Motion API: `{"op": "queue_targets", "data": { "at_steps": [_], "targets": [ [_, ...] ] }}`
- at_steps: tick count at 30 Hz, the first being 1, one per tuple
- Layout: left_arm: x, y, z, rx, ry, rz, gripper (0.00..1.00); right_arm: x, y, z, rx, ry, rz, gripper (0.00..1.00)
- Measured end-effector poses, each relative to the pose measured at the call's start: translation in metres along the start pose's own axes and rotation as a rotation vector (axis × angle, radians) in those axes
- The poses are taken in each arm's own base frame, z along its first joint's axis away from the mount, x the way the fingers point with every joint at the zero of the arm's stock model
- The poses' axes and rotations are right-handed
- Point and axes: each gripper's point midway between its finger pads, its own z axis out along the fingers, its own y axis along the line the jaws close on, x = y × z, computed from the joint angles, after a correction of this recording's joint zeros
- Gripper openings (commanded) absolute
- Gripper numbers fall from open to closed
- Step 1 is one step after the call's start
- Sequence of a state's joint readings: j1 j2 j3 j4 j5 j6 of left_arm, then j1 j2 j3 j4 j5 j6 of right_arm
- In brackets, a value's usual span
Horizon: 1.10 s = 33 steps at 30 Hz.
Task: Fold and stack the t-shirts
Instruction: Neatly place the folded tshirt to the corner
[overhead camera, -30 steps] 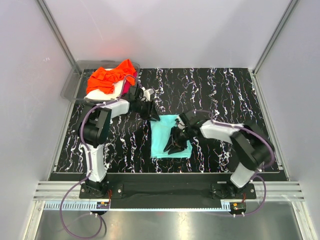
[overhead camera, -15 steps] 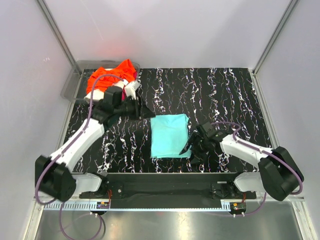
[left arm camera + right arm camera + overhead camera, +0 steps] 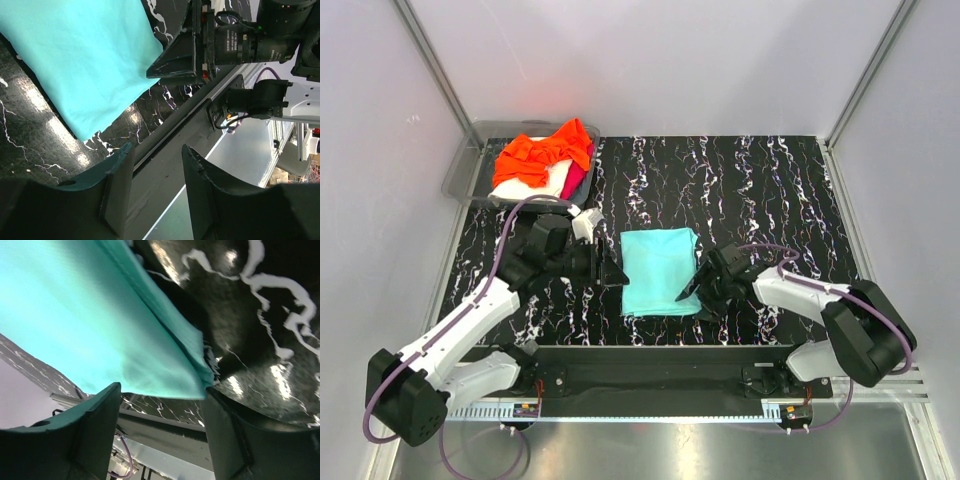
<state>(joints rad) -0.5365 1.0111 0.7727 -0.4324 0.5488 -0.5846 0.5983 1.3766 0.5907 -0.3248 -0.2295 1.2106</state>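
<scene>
Four shirts in view for us, and three of them are in the grey tray (image 3: 460,172) at the far-left corner of the table (image 3: 770,190). The orange shirt (image 3: 542,153) is crumpled on top, the cream-white shirt (image 3: 548,184) sits under it on the near side, and the magenta shirt (image 3: 582,176) pokes out at the right side of the pile. We can't tell whether it hangs over the tray's rim.

The turquoise shirt (image 3: 660,268) is on its own, folded into a neat rectangle and lying flat on the black marbled table, roughly in the middle between the two arms.

Our left gripper (image 3: 613,274) is raised just beside that shirt's left edge. Its fingers (image 3: 117,190) are spread with nothing between them, and only the table's front edge and the floor beyond show in the gap on the wrist view.

Our right gripper (image 3: 688,292) is at the shirt's near-right corner, jaws spread wide too. From its wrist camera the stacked layers of the fold end just past the fingertips (image 3: 95,415), and the jaws aren't closed on any cloth. Whether a tip is touching the hem, we can't tell
</scene>
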Motion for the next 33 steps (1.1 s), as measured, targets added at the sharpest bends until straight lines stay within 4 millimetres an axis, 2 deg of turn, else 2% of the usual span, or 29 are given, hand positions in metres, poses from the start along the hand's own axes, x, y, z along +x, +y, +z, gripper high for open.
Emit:
{"op": "queue_targets", "data": {
  "at_steps": [3, 8, 16, 20, 23, 31, 33],
  "targets": [
    [0.0, 0.0, 0.0, -0.001, 0.007, 0.001, 0.47, -0.002, 0.005, 0.003, -0.015, -0.005, 0.003, 0.65],
    [0.001, 0.0, 0.002, 0.0, 0.029, 0.009, 0.47, -0.003, 0.004, 0.004, -0.014, -0.013, 0.019, 0.64],
    [0.003, 0.003, 0.007, 0.004, 0.061, 0.023, 0.47, -0.007, -0.007, -0.001, -0.008, -0.045, 0.065, 0.63],
    [0.002, 0.001, 0.009, 0.01, 0.074, 0.027, 0.47, -0.01, -0.008, -0.001, 0.002, -0.042, 0.084, 0.59],
    [0.001, 0.001, 0.011, 0.012, 0.083, 0.027, 0.47, -0.014, -0.009, 0.0, 0.009, -0.045, 0.096, 0.49],
    [-0.001, -0.001, 0.011, 0.022, 0.084, 0.037, 0.47, -0.031, -0.018, 0.003, 0.04, -0.067, 0.119, 0.1],
    [-0.001, -0.001, 0.011, 0.022, 0.084, 0.039, 0.47, -0.035, -0.018, 0.002, 0.049, -0.072, 0.118, 0.07]
  ]
}}
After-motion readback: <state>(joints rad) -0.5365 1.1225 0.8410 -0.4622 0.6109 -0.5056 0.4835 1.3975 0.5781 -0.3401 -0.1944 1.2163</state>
